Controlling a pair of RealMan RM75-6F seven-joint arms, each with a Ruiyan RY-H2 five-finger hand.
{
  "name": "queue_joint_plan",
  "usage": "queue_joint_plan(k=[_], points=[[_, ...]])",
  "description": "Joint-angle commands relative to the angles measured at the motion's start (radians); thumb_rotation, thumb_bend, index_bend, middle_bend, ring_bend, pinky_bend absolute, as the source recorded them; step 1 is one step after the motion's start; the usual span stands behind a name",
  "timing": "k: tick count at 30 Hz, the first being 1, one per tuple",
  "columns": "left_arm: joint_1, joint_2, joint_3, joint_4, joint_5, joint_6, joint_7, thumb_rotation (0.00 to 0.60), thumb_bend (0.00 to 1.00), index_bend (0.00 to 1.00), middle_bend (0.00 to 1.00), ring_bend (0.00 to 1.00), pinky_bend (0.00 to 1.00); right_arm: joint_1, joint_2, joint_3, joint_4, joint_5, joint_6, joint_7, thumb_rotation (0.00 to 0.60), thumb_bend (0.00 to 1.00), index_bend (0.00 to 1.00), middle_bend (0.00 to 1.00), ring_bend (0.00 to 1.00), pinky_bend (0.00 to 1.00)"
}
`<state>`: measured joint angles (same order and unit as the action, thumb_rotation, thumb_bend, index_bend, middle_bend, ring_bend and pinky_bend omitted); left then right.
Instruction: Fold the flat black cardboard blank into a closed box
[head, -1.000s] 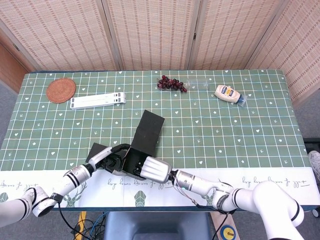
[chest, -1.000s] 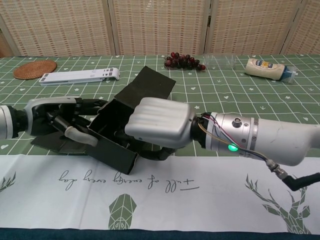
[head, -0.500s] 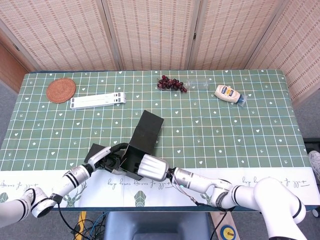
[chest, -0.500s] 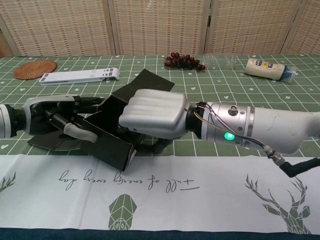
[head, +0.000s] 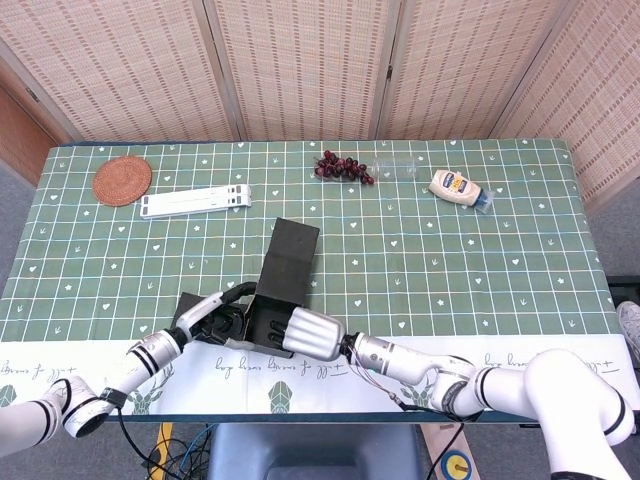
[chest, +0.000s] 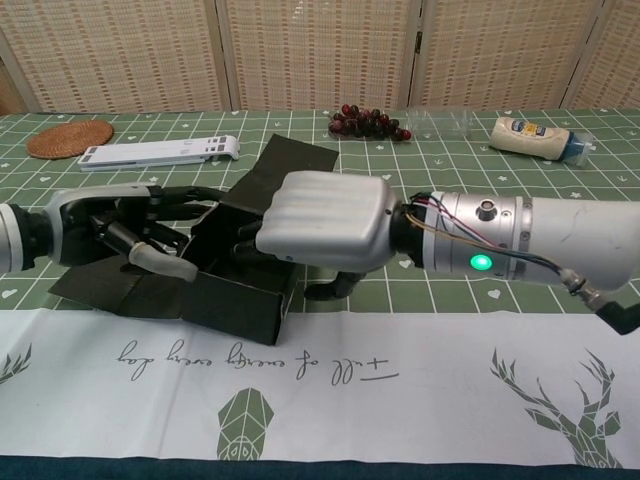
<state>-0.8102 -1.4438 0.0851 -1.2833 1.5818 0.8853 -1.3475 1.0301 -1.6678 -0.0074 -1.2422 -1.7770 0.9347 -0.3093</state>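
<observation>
Fingers (chest: 160, 262) of left hand (chest: 110, 232) grasping cardboard blank (head: 287, 258) side wall; right hand (chest: 325, 222) clenched inside, bracing walls upright.

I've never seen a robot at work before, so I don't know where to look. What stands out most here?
Two robot hands meet at the near edge of the table on a half-folded black cardboard box: the big white right robot hand reaches into it, and the left robot hand grips its left side. One long flap juts away toward the far side, where purple grapes lie.
</observation>
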Motion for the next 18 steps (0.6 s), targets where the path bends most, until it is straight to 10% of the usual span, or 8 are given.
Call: queue_joint_plan(k=[1, 18], points=[[0.009, 0.003, -0.011, -0.016, -0.018, 0.001, 0.043, 0.600, 0.11, 0.08, 0.11, 0.54, 0.86, -0.025, 0.017, 0.011, -0.033, 0.033, -0.003, -0.036, 0.600, 0.21, 0.04, 0.15, 0.78, 1.00], [0.096, 0.094, -0.078, -0.158, -0.114, 0.081, 0.260, 0.600, 0.11, 0.12, 0.09, 0.47, 0.77, -0.207, 0.158, 0.001, -0.258, 0.177, 0.114, 0.021, 0.600, 0.21, 0.05, 0.24, 0.78, 1.00]])
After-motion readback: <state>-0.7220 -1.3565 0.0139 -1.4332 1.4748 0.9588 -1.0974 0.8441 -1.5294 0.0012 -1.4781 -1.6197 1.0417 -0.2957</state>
